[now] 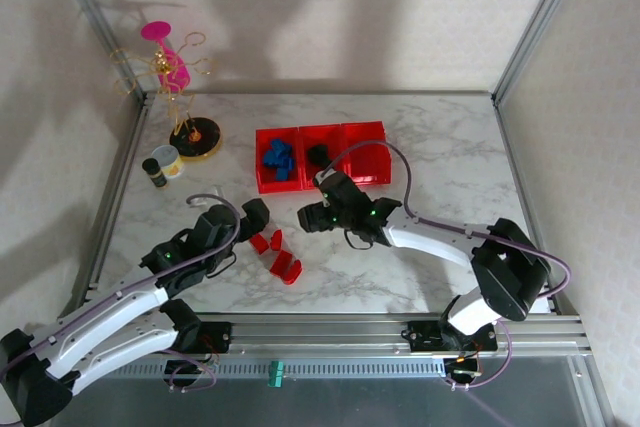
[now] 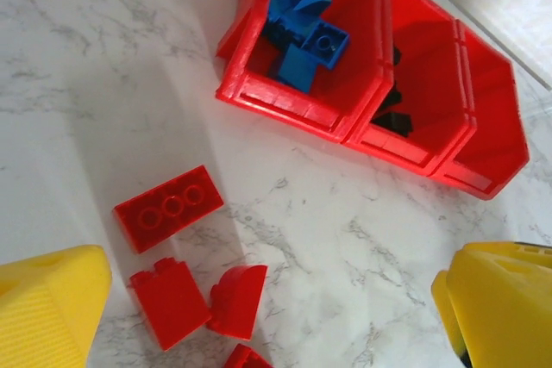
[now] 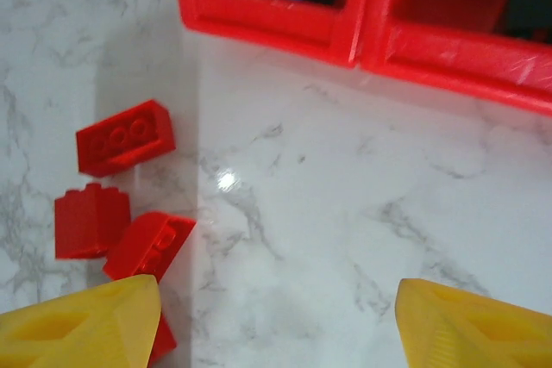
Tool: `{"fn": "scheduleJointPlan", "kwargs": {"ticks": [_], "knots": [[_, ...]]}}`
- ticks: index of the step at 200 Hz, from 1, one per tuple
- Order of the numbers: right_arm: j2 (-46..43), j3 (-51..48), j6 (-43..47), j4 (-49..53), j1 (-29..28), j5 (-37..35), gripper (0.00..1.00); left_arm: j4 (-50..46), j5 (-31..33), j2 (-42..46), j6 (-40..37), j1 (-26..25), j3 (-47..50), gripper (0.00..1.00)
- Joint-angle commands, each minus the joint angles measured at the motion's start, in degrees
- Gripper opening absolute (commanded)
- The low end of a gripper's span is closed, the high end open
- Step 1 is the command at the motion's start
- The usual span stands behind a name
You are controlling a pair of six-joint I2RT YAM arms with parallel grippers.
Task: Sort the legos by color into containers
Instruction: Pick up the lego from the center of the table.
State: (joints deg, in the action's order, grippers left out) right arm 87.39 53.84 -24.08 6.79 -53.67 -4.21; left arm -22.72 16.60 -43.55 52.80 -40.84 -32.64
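Three bright red opaque oblong plastic bins [image 1: 365,155], joined in a row, sit toward the far middle of the white marbled table [image 1: 440,147]. In the top view the row's long axis runs left to right, nearly parallel with the far edge. The left bin holds a heap of small blue plastic bricks [image 1: 278,158] and the middle bin holds small black plastic bricks [image 1: 318,154]. Nearer the arms, a loose cluster of small red plastic bricks [image 1: 278,255] lies on the marble, apart from the bins. The left gripper [image 1: 252,215] hovers just beside the cluster's far left, and the right gripper [image 1: 312,215] hovers between the cluster and the bins. The left wrist view gives detail that the top view blurs: a red brick with three round tubes in its underside lies hollow side up, its long axis slanting from lower left to upper right. Just below it, a plain red block [image 2: 170,302] and a curved red piece [image 2: 235,299] lie close against each other. In this view the bin row runs diagonally, upper left to lower right, and the blue bricks point various ways. The left gripper's yellow fingers [image 2: 47,308] stand spread wide over the marble. The right wrist view has the red bricks at its left edge and the bins' near walls along its top; its yellow fingers [image 3: 470,321] are likewise held wide apart
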Motion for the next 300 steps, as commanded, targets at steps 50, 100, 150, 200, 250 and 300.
{"fn": "scheduleJointPlan", "kwargs": {"ticks": [50,100,150,200,250,300], "knots": [[6.0,-1.9,-2.4,-3.9,-6.2,0.2,0.75,-6.1,4.4,4.8,4.1,-0.3,1.6,1.00],[9.4,-1.4,-1.9,-4.9,-7.6,-0.5,0.78,-7.1,5.2,5.8,4.8,-0.3,2.2,1.00],[10.7,0.4,-0.4,-6.3,-8.5,1.1,0.79,-7.4,6.2,6.3,4.5,-0.3,2.4,1.00],[15.0,5.6,-2.1,-7.0,-8.8,2.9,0.80,-7.7,7.1,6.6,4.3,-0.3,2.1,1.00],[21.9,11.1,-4.3,-5.9,-8.7,1.5,0.76,-8.1,7.3,6.6,4.0,-0.2,1.6,1.00],[24.4,13.3,-4.6,-2.7,-8.8,-0.4,0.61,-7.3,6.8,6.3,3.7,-0.1,1.8,1.00]]}}
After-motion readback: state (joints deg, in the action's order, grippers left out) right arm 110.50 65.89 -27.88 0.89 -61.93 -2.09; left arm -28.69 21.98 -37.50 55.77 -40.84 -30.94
